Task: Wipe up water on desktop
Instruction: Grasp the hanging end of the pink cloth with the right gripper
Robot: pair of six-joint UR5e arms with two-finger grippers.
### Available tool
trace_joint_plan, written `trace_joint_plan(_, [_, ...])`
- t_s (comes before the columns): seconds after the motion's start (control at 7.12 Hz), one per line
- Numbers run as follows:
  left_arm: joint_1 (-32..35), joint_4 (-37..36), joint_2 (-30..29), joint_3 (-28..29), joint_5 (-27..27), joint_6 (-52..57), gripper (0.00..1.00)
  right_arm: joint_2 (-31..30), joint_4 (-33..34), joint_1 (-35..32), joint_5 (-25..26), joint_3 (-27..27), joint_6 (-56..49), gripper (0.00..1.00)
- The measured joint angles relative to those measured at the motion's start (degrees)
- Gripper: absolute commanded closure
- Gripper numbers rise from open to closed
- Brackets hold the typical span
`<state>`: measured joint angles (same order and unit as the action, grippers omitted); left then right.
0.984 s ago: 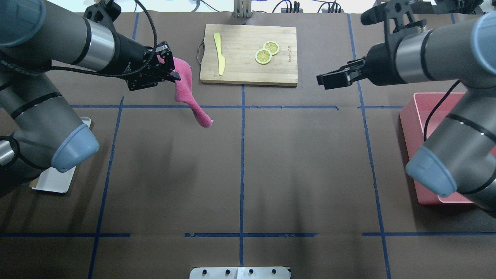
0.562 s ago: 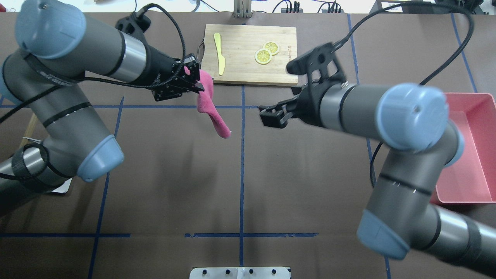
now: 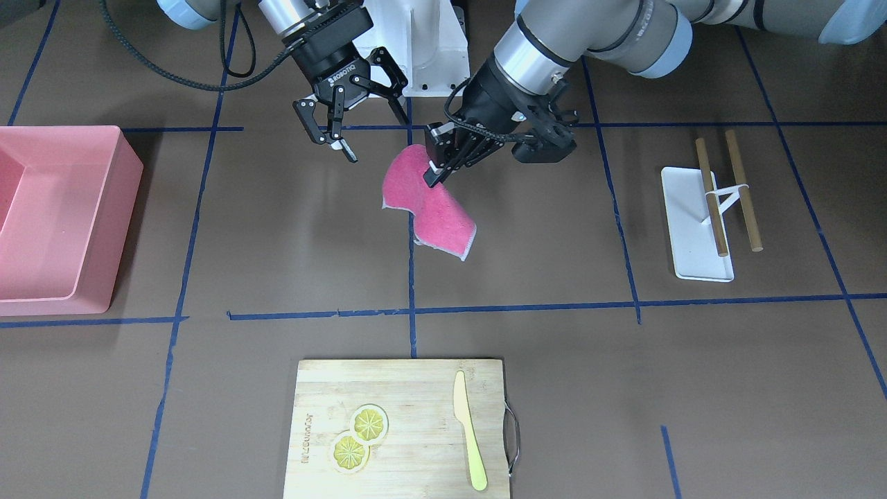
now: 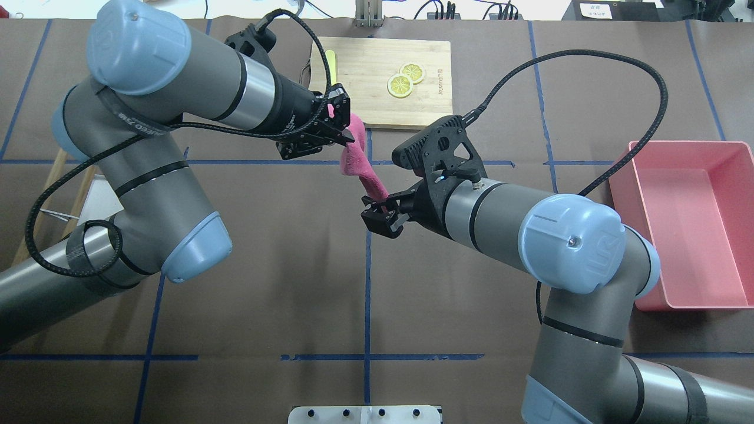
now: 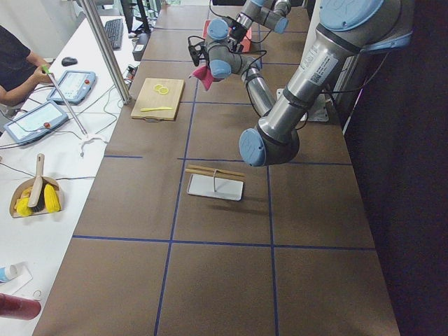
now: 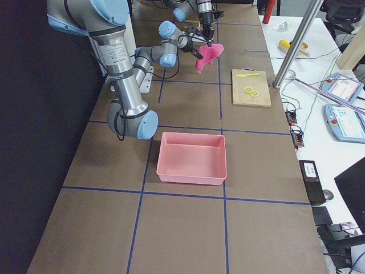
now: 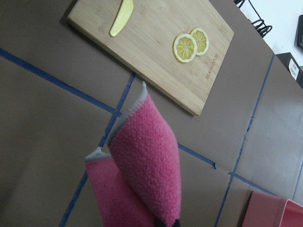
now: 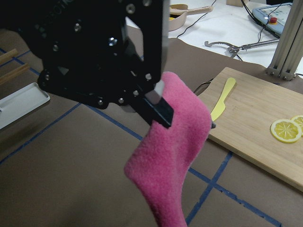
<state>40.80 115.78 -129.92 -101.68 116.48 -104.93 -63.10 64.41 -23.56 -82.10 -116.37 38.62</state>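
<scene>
The brown desk [image 4: 265, 294], ruled by blue tape [image 4: 367, 282], bears a cutting board [image 4: 365, 106] and a pink bin [image 4: 621, 188]. Over its middle the left claw [image 4: 346, 135] clamps a hanging pink cloth [image 4: 356, 162]. The right claw [image 4: 380, 213], fingers apart, reaches toward the cloth.

Overhead faces front view; share cutting board [image 4: 383, 109].

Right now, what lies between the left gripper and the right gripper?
The pink cloth, held by the left gripper, hangs toward the open right gripper; the overhead view shows it.
</scene>
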Motion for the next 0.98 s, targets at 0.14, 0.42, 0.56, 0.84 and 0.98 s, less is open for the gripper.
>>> trace_joint_plan(0.14, [-0.2,0.0,-0.6,0.1,-0.1,-0.4,1.0,0.1,0.0,0.4,0.1,0.1,-0.4,0.0])
trace_joint_plan(0.42, [-0.5,-0.1,-0.9,-0.3,-0.1,-1.6,1.0,0.2,0.0,0.9,0.1,0.2,-0.5,0.01])
trace_joint_plan(0.56, [-0.6,-0.1,-0.9,-0.7,-0.1,-2.1,1.0,0.2,0.0,1.0,0.1,0.2,-0.6,0.01])
trace_joint_plan(0.84, [-1.0,-0.1,-0.9,-1.2,0.0,-2.8,1.0,0.1,0.0,1.0,0.2,0.3,-0.6,0.01])
trace_joint_plan(0.98, [-1.6,-0.1,-0.9,-1.5,0.0,-2.9,1.0,0.2,0.0,1.1,0.2,0.3,-0.6,0.02])
